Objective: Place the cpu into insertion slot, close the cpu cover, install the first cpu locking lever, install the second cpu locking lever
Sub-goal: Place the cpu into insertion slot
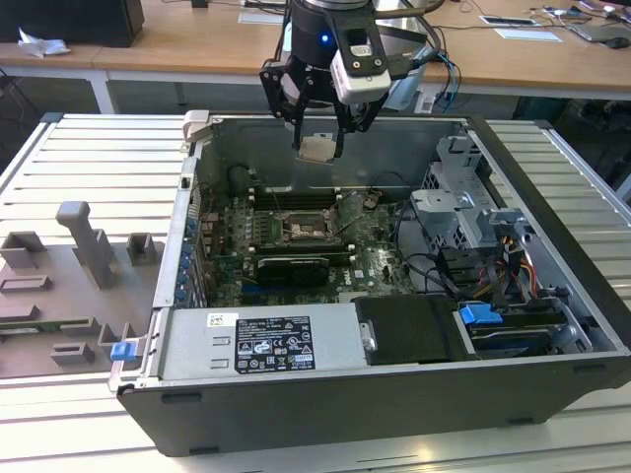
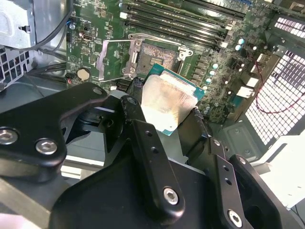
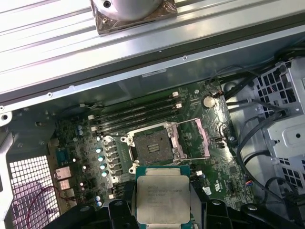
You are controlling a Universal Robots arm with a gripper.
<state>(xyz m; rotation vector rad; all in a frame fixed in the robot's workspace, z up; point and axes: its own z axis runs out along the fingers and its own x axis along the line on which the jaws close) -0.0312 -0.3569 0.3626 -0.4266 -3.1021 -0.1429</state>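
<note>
My gripper [image 1: 317, 148] hangs above the open computer case, shut on the cpu [image 1: 315, 149], a flat pale metal square. In both wrist views the cpu [image 2: 167, 102] [image 3: 163, 198] sits flat between the black fingers [image 2: 135, 102], above the green board. The insertion slot [image 3: 152, 145] [image 2: 159, 53] [image 1: 299, 228] lies open below and ahead of the chip, its dark contact field bare. The cpu cover [image 3: 196, 138] [image 2: 114, 59] is swung up and back beside the slot.
Long black memory slots [image 3: 136, 114] run beside the socket. A drive cage with cables [image 1: 463, 212] fills the case at the exterior view's right, and a labelled power supply [image 1: 271, 343] lies at its front. A grey fixture tray [image 1: 69, 286] stands outside the case at the exterior view's left.
</note>
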